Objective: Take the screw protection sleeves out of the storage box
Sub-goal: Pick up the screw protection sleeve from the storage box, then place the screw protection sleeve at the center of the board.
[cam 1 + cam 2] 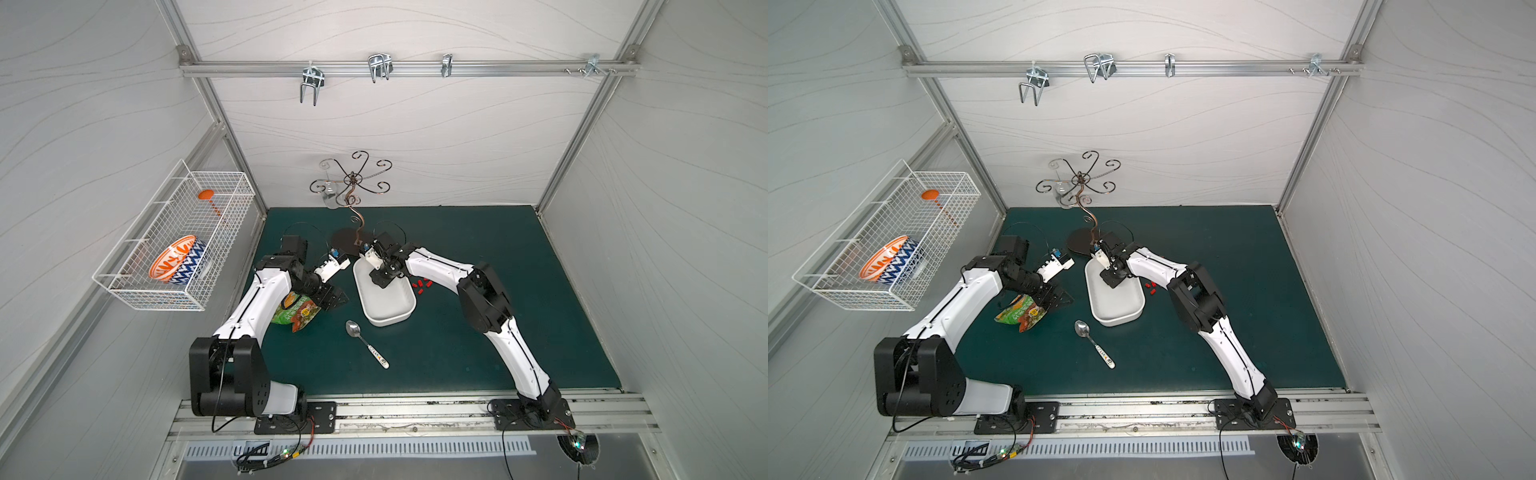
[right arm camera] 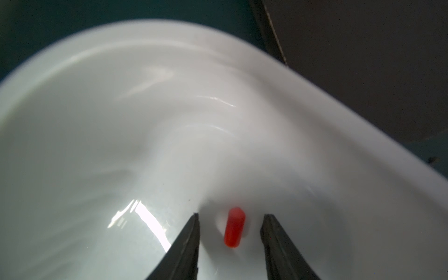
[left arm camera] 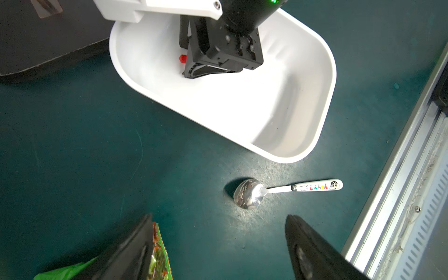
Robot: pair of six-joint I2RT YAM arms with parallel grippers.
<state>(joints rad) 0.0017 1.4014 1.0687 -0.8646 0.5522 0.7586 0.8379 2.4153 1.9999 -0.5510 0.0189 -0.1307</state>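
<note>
Bright, even light in both top views w/ wide-angle bowing at edges; wrist views softer: glare streaks on box (image 2: 145, 218) floor, sleeve (image 2: 234, 226) blurry, spoon (image 3: 249, 194) sharp w/ short shadow.

Green mat (image 1: 478, 353) bears storage box (image 1: 386, 320), spoon (image 1: 365, 343), packet (image 1: 297, 313), sleeves (image 1: 422, 286).

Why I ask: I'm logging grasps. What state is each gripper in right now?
Left gripper: open, holding nothing.
Right gripper: open, jaws straddling one red sleeve in the storage box, not gripping it.
</note>
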